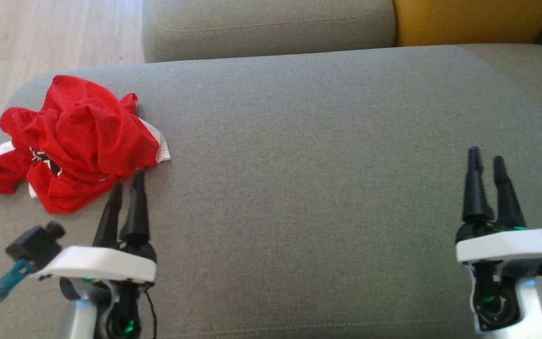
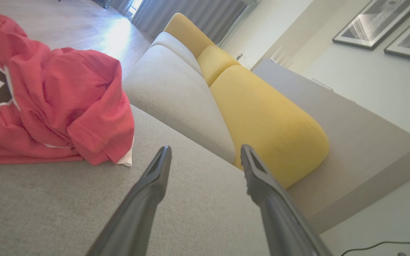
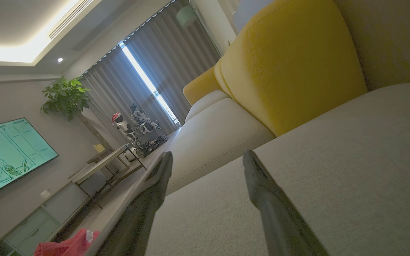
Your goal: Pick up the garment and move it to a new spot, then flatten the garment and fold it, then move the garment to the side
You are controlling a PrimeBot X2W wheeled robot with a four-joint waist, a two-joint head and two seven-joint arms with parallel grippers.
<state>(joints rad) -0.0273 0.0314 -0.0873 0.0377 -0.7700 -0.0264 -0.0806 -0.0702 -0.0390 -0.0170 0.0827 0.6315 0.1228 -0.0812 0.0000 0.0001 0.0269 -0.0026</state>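
Here the red garment (image 1: 75, 141) lies on the grey cushion (image 1: 322, 165), just beyond the left gripper (image 1: 127, 179). That and the right gripper (image 1: 486, 155) gape wide, empty; a yellow cushion (image 1: 468, 21) sits behind.

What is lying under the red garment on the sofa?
The red garment lies crumpled on the grey seat cushion. Bare cushion shows beside it; anything beneath its folds is covered.
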